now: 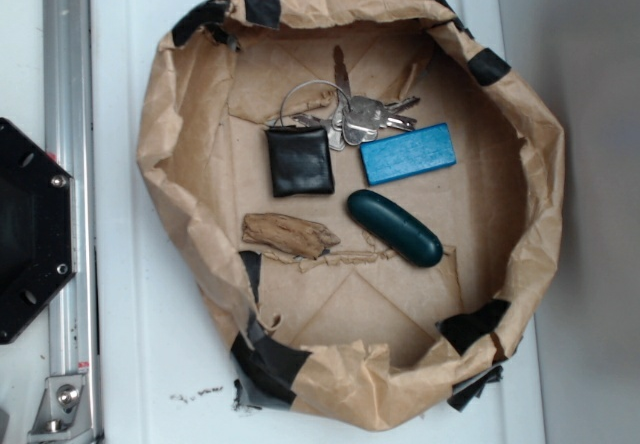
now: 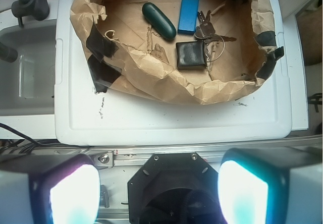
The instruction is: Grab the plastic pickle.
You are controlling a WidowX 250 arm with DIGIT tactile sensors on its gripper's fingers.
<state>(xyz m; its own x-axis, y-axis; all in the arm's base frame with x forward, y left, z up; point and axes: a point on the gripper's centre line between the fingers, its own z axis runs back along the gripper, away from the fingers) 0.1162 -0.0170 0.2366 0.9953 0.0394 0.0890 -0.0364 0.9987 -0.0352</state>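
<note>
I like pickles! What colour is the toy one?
Dark teal-green and shiny; the plastic pickle shows best in the exterior view.

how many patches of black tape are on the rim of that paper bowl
At least 6 show in the exterior view on the paper bowl: two top left, two top right, one bottom left, one bottom right. Folds may hide more.

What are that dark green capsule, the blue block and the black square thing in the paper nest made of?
The plastic pickle looks like smooth, glossy hard plastic: light glints along its rounded top. The blue block seems to be matte painted wood or foam, with flat faces, sharp edges and no shine; I cannot tell which. The black pouch looks like leather or a leather imitation, with a soft sheen, creases and a stitched-looking edge.
</note>
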